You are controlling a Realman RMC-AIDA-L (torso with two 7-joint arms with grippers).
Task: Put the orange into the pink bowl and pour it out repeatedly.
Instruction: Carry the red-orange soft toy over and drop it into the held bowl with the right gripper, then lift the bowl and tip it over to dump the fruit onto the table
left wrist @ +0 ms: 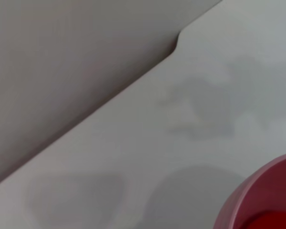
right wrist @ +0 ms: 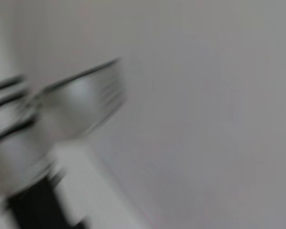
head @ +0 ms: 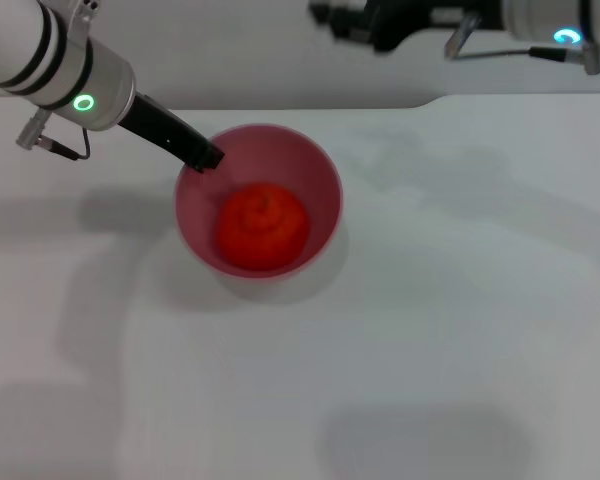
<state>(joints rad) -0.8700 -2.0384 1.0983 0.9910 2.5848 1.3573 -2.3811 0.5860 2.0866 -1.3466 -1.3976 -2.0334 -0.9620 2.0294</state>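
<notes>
The pink bowl [head: 327,172] is held upright above the table, left of its middle, and the orange [head: 263,228] lies inside it on the bottom. My left gripper [head: 206,157] reaches in from the left, its dark fingers closed over the bowl's far-left rim. In the left wrist view, part of the pink bowl's rim [left wrist: 257,191] and a sliver of the orange [left wrist: 272,223] show at one corner. My right gripper [head: 332,18] is held high near the table's back edge, away from the bowl. The right wrist view is smeared and shows neither bowl nor orange.
The white table [head: 460,320] spreads in front and to the right of the bowl. Its back edge [head: 430,100] has a small step to the right of the bowl, with a grey wall behind.
</notes>
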